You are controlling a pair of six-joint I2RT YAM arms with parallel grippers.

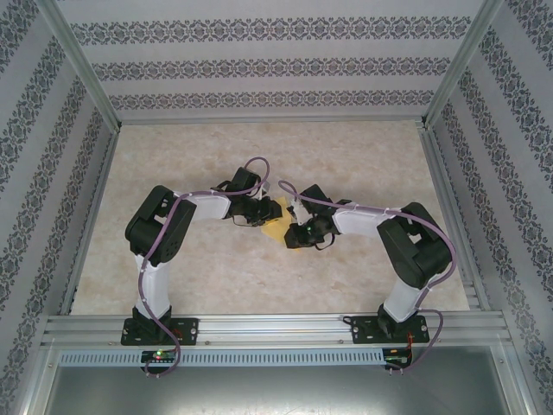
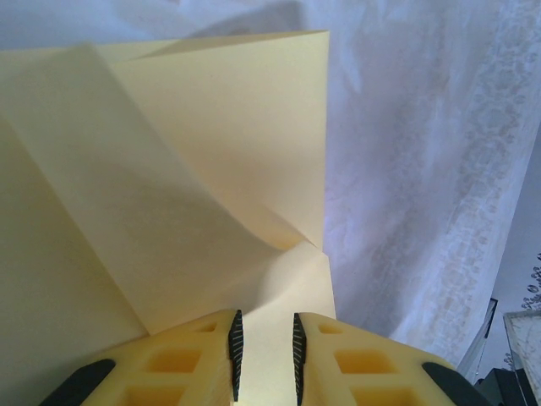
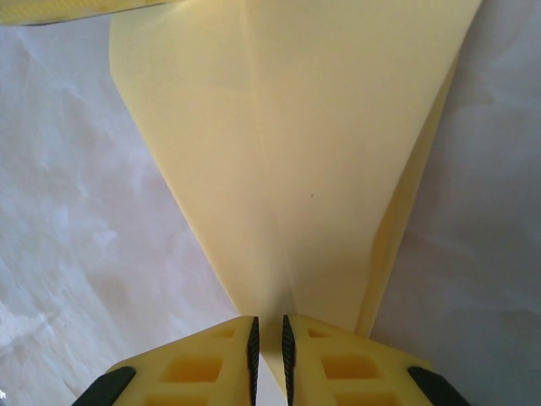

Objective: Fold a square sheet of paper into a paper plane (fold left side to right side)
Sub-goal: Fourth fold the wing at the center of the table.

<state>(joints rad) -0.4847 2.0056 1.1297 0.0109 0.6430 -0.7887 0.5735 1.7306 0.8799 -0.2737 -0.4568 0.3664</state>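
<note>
The yellow-orange sheet of paper (image 1: 275, 226) lies partly folded on the marbled floor between my two grippers. In the left wrist view the paper (image 2: 211, 152) shows a raised folded flap with a curled edge. My left gripper (image 2: 265, 334) sits over its far left side, jaws a little apart and paper showing in the gap. In the right wrist view the paper (image 3: 313, 152) narrows to a point with a centre crease. That point runs under my right gripper (image 3: 269, 338), whose jaws stand a narrow slit apart. From above, the left gripper (image 1: 257, 216) and right gripper (image 1: 295, 235) face each other across the sheet.
The beige marbled floor (image 1: 216, 164) spreads out around the paper. Patterned walls (image 1: 259, 65) and aluminium posts (image 1: 82, 65) close in the back and sides. A metal rail (image 1: 276, 327) carrying both arm bases runs along the near edge.
</note>
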